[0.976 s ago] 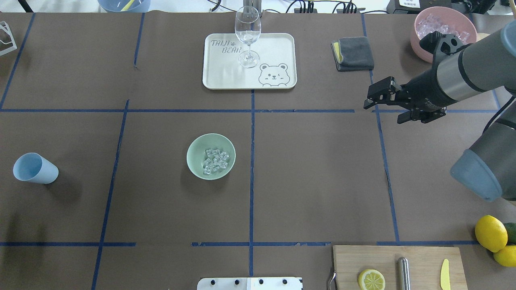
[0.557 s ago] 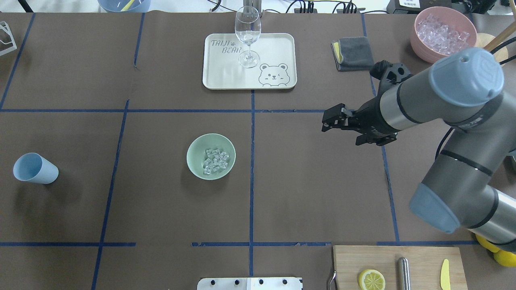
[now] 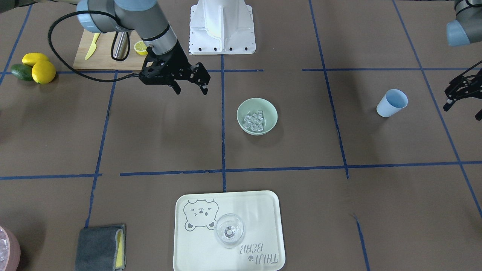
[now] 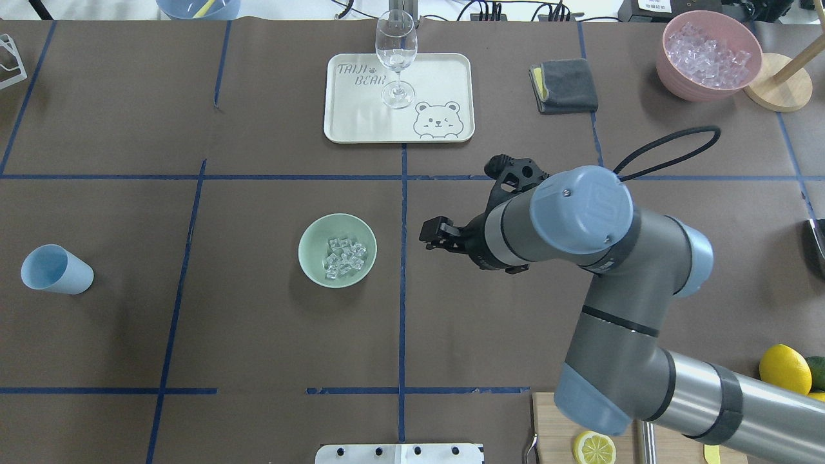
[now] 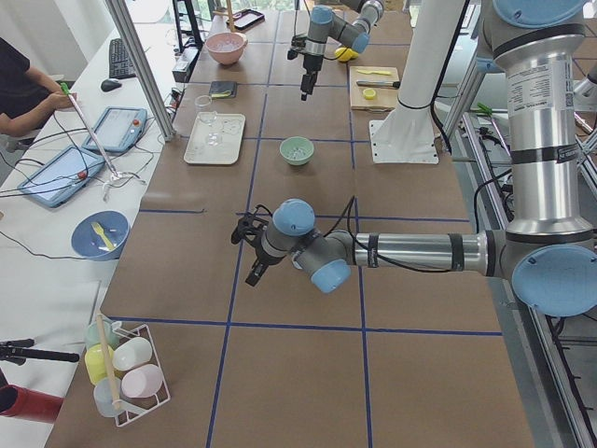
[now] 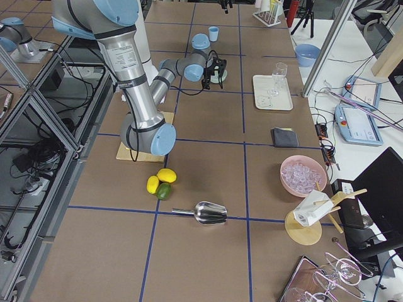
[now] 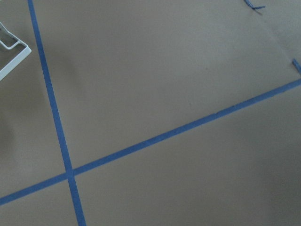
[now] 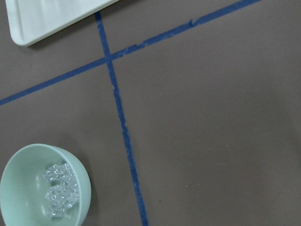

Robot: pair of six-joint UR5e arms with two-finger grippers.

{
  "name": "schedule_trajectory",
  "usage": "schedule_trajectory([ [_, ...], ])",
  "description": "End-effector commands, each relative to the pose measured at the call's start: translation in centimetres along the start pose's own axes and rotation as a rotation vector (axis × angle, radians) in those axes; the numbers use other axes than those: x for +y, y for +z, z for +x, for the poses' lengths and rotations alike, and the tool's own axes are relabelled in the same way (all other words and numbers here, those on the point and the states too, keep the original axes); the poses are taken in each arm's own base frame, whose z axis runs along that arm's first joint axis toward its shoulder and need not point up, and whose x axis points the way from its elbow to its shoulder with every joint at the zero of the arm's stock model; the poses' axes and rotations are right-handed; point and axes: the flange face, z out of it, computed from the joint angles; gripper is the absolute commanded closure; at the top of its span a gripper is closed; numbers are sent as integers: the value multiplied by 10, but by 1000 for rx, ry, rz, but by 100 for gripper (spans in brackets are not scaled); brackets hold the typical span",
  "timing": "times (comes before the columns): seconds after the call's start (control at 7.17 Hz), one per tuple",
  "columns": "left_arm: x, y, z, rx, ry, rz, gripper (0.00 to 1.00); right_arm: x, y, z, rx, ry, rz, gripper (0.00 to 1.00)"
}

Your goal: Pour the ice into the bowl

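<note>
1. The small heap of clear, glossy ice cubes [image 4: 346, 256] is already lying inside the round, pale mint-green matte bowl [image 4: 308, 241], settled on its floor a little off centre. By the look of it the pour itself is done.
2. The right gripper [image 3: 191, 90] is hanging above the table [image 4: 258, 335] on the robot's right of the bowl, just across the blue tape line [image 4: 402, 290] from it. Its two black fingers are standing spread apart with nothing between them.
3. The left gripper [image 3: 464, 109] is sitting well away on the bowl's opposite side, beyond the light blue plastic cup [image 3: 391, 102]. It is cut by the front view's edge, but its fingers are showing a gap and are carrying nothing.
4. The main risk is coming from the right arm. If the right gripper is travelling low towards the bowl, a finger could be catching the rim and shoving or tipping it, scattering cubes over the table (glossy cubes would slide readily).
5. The bowl is sitting upright with its mouth facing straight up; being round, it has no long axis.
6. The heap is showing no clear long axis either, its cubes lying jumbled at all angles.
</note>
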Motion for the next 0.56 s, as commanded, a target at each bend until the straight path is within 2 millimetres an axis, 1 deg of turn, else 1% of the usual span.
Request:
schedule_trajectory([
  [0.0, -76, -55, -10, -54, -52, -56, 0, 26, 53, -49, 32, -25, 15, 0],
  [0.14, -81, -72, -6, -65, -59, -72, 0, 26, 66, -65, 43, -23, 14, 0],
  [0.28, -47, -78, -19, -78, -104, -96, 0, 24, 83, -83, 62, -18, 16, 0],
  [0.42, -30, -72, -28, -83, -108, -116, 0, 23, 93, -91, 76, -14, 17, 1],
])
